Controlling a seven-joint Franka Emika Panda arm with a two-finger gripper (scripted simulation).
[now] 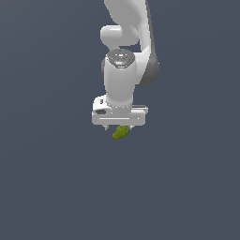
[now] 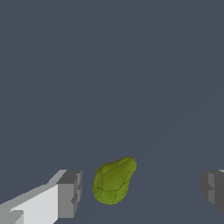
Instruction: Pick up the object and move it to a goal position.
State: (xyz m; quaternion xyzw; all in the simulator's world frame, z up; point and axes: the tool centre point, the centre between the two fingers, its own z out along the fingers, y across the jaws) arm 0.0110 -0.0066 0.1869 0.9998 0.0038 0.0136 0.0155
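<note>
The object (image 1: 120,132) is a small olive-green, lumpy, elongated item lying on the dark grey floor, partly hidden under the white hand. My gripper (image 1: 118,128) hangs straight down right over it. In the wrist view the object (image 2: 113,180) lies between the two grey fingers (image 2: 70,192), nearer to one of them. The jaws stand wide apart and neither pad touches the object. The gripper (image 2: 141,189) is open.
The white arm (image 1: 126,42) rises from the hand toward the top of the exterior view. Plain dark grey floor (image 1: 187,178) surrounds the object on all sides; no other item or marker shows.
</note>
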